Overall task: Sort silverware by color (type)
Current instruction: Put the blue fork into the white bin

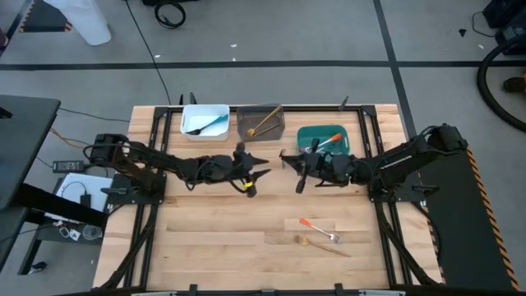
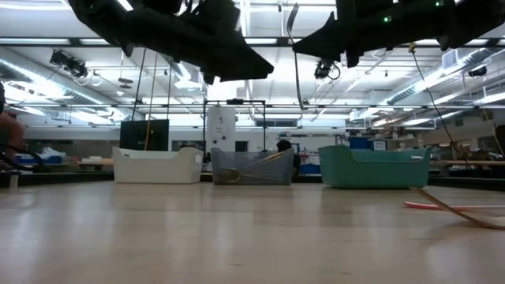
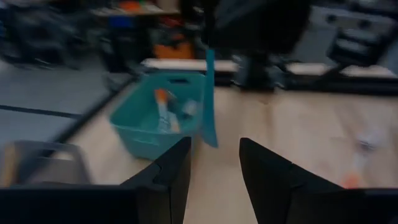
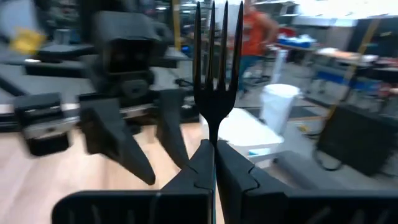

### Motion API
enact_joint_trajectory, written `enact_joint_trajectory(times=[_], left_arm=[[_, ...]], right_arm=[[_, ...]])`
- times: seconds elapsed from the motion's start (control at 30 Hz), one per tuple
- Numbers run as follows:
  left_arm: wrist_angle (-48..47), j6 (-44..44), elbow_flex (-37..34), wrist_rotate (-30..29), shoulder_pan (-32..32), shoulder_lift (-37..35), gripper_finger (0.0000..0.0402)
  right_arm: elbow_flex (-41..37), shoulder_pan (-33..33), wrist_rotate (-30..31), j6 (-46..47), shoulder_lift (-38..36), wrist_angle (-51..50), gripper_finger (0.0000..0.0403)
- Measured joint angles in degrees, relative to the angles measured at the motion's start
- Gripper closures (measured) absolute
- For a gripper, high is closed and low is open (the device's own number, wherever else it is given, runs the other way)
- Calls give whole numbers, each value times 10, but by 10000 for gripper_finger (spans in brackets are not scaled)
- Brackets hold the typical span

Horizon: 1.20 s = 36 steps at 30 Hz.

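right fingers (image 4: 214,163): clamped on upright fork (image 4: 216,81) | left fingers (image 3: 214,163): parted, empty, facing right arm mid-table

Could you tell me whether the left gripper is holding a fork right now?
No, the left gripper stands open with nothing between its fingers; the fork is in the right gripper.

table (image 1: 222,238): pale wood planks, smooth, matt with a soft sheen
white bin (image 1: 205,121): smooth plastic, slightly glossy
grey bin (image 1: 260,122): fine mesh or translucent plastic, cannot tell which
teal bin (image 1: 322,136): smooth matt plastic
fork (image 4: 215,59): looks dark and smooth, material unclear
right gripper (image 4: 214,163): dark matt plastic-looking fingers
left gripper (image 3: 214,163): dark matt fingers, smooth
floor (image 1: 288,33): grey, smooth, dull
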Motion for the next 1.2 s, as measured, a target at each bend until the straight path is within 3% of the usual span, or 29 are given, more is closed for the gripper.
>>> enact_joint_trajectory(times=[0.13,0.27,0.47,0.67,1.0,1.2], left_arm=[[38,31,11,-87,-20,19,258],[72,47,32,-102,-31,50,258],[69,43,64,-46,-26,74,258],[65,20,71,-36,-14,74,258],[83,16,71,72,-1,74,258],[83,16,71,88,2,74,278]], right_arm=[[0,5,30,-9,0,23,392],[0,5,12,-11,0,34,392],[0,5,-60,-17,0,42,392],[0,13,-61,-26,0,55,392],[0,13,-91,-33,0,63,392],[0,13,-108,-40,0,60,392]])
